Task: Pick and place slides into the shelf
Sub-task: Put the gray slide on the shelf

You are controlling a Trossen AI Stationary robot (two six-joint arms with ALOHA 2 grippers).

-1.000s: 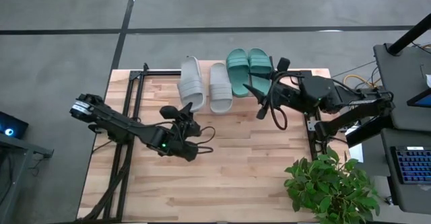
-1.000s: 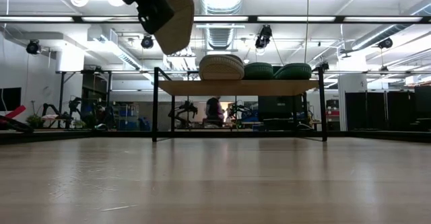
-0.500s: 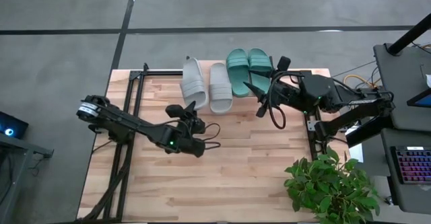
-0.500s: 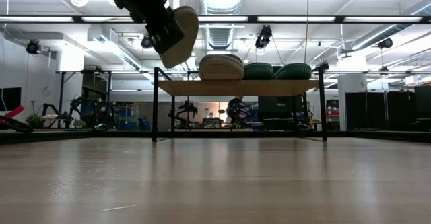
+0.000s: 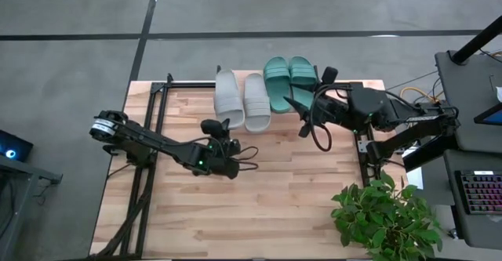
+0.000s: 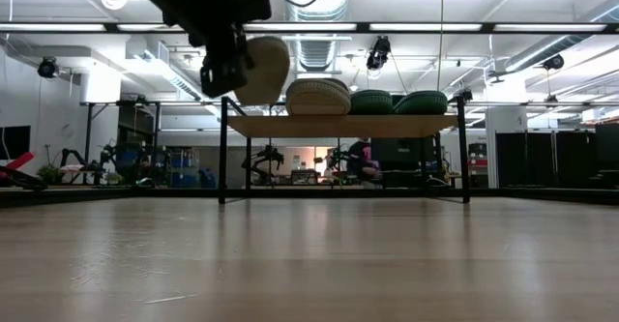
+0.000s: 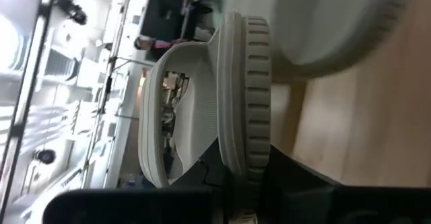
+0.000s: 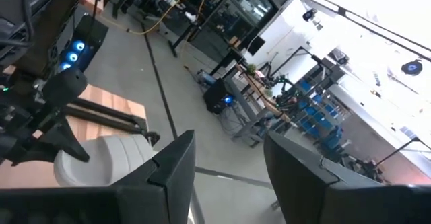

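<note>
Slides: we see three already on the shelf (image 5: 314, 114), a grey slide (image 5: 256, 101) lying flat next to the two green slides (image 5: 288, 82) at the shelf's right part. The fourth, the other grey slide (image 5: 227, 98), is held a little tilted in the air over the shelf's left end, clamped at its near end by the left end effector (image 5: 220, 129), fingers together on it. In the low view we see this slide (image 6: 261, 69) held in the air just left of the resting grey one, slightly above the plank top. The left wrist view shows its ribbed sole edge (image 7: 246, 96) right at the fingers. The right end effector (image 5: 310, 112) hangs near the green pair, fingers apart, holding nothing. A potted plant (image 5: 384, 218) stands on the table (image 5: 274, 206) at its near right corner.
</note>
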